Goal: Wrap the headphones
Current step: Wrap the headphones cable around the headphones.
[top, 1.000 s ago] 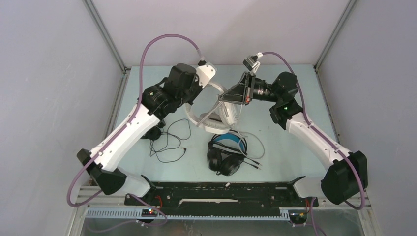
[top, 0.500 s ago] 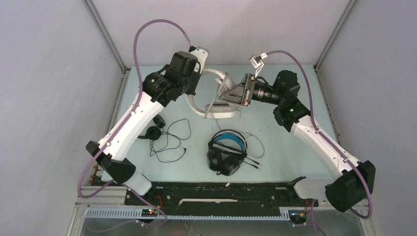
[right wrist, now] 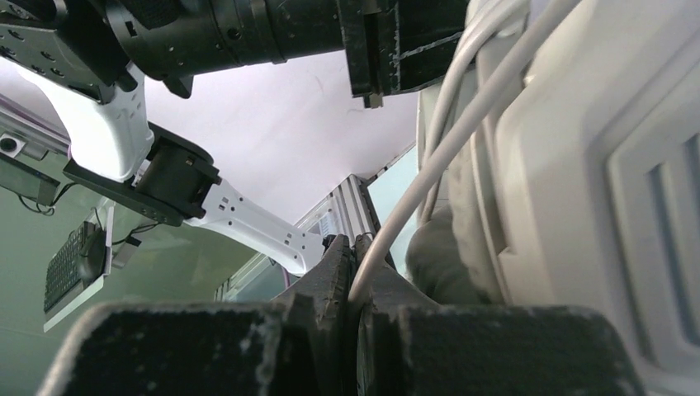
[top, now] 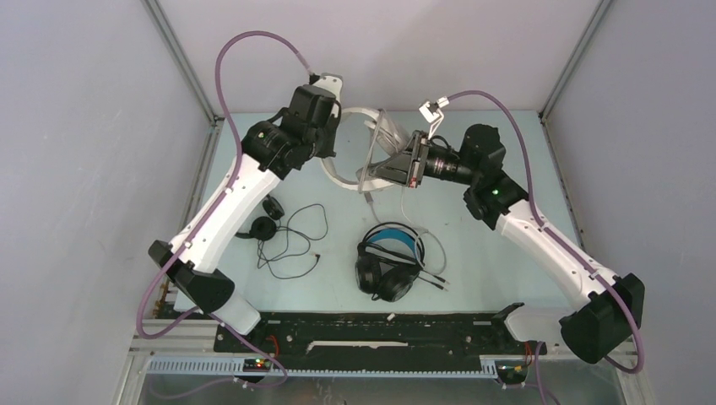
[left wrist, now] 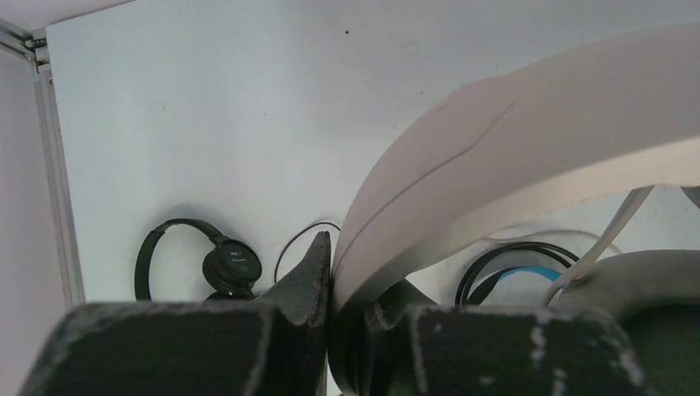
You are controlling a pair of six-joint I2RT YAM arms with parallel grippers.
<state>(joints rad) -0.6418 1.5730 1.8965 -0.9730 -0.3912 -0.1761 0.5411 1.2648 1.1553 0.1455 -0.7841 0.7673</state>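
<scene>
Top external: white-grey headphones [top: 336, 179] raised higher, farther back than earlier.

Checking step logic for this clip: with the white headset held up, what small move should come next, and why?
Probably the right gripper should carry the cord around the white headset: it pinches the cord, and the left gripper clamps the headband.

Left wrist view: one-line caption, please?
Left gripper shut on the white headphones' headband; small black headphones lie on the table.
</scene>
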